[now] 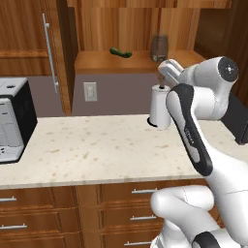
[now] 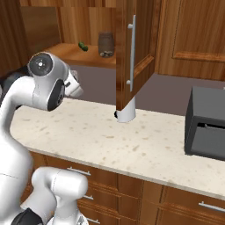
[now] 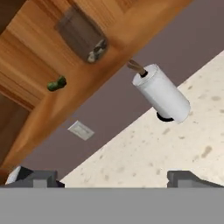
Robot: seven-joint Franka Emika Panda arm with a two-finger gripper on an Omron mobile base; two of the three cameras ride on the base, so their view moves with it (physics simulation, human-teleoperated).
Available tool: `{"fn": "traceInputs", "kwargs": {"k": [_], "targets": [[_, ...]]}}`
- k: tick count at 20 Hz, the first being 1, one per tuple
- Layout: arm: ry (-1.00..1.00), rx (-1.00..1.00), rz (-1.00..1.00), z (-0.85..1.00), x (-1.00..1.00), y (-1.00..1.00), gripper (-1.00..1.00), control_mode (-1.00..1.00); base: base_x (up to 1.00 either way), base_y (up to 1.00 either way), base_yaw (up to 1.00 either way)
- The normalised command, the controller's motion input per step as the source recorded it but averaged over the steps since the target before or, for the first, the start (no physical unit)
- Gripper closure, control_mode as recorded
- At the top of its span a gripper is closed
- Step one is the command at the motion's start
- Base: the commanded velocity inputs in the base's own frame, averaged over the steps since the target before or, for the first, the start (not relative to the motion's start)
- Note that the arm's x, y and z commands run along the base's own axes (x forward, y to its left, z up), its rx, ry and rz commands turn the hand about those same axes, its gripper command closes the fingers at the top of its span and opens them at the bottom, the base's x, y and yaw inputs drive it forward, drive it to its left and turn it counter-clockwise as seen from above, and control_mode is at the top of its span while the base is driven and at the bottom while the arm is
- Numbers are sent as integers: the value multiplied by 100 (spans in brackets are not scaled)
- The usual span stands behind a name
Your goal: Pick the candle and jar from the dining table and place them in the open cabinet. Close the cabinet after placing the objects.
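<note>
The cabinet (image 1: 135, 62) hangs open above the counter; its left door (image 1: 34, 48) and right door (image 2: 136, 52) are both swung out. On its shelf (image 3: 39, 57) lie a small green vegetable (image 1: 120, 52) and a grey-brown glass container (image 1: 159, 47). My gripper (image 3: 113, 179) is open with nothing between its fingers. It hovers over the counter, just below shelf height, and looks up at the shelf. The candle, the jar and the dining table are out of view.
A white paper-towel roll (image 1: 160, 106) stands on the speckled counter (image 1: 97, 145) right in front of the hand. A silver-and-black appliance (image 1: 12, 118) sits at the counter's left, a dark appliance (image 2: 206, 123) at its right. Drawers (image 1: 43, 213) run below. A wall socket (image 1: 90, 91) is behind.
</note>
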Motion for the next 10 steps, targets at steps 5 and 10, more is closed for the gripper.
{"fn": "traceInputs", "kwargs": {"k": [5,10], "targets": [[25,7,27,-96,-5,14,-100,-100,0,0,0],[25,0,17,-70,-19,31,-100,-100,0,0,0]]}}
